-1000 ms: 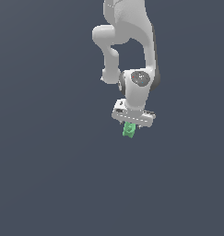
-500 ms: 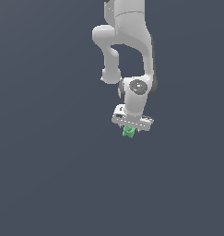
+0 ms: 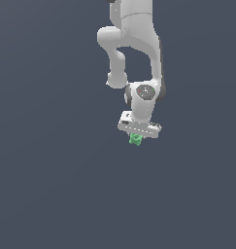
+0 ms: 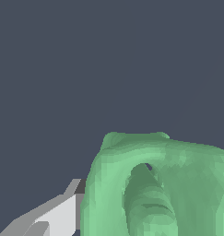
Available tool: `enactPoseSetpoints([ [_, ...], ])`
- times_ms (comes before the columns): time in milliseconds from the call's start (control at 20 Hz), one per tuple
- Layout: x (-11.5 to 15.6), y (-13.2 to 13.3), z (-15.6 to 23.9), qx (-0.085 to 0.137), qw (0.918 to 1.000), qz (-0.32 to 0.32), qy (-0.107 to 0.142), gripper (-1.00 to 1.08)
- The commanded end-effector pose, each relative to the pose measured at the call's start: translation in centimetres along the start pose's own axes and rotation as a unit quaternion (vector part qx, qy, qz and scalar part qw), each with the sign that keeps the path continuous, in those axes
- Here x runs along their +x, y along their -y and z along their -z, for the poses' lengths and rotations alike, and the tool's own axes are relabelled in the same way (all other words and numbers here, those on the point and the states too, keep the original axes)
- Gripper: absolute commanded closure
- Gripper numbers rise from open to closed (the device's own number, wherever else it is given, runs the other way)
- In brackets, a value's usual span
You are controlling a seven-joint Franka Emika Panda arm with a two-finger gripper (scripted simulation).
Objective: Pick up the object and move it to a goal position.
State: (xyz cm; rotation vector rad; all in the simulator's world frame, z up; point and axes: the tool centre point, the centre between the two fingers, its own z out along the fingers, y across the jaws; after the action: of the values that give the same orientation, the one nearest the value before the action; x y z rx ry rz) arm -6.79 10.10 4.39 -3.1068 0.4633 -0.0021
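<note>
Bright green lumpy object (image 3: pixel 135 139), rounded lobes, between the jaws

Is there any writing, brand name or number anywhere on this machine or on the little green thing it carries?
No readable text in either view.
Arm: plain white, no label or logo.
Tool: no markings; the small dark and reddish dots on the round joint above it are too small to read as signs.
Green object: plain green, nothing printed on it, also up close in the wrist view.
</note>
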Motion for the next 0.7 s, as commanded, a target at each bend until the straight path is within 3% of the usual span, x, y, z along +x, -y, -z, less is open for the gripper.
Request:
enactPoseSetpoints([
  [0, 0.0, 0.0, -0.1, 0.000, 1.0000, 0.000, 0.001, 1.08],
  [300, 0.4, -0.1, 0.3, 0.005, 1.0000, 0.003, -0.005, 1.08],
  [650, 2.1, -0.7, 1.7, 0.025, 0.9991, 0.019, -0.028, 1.08],
])
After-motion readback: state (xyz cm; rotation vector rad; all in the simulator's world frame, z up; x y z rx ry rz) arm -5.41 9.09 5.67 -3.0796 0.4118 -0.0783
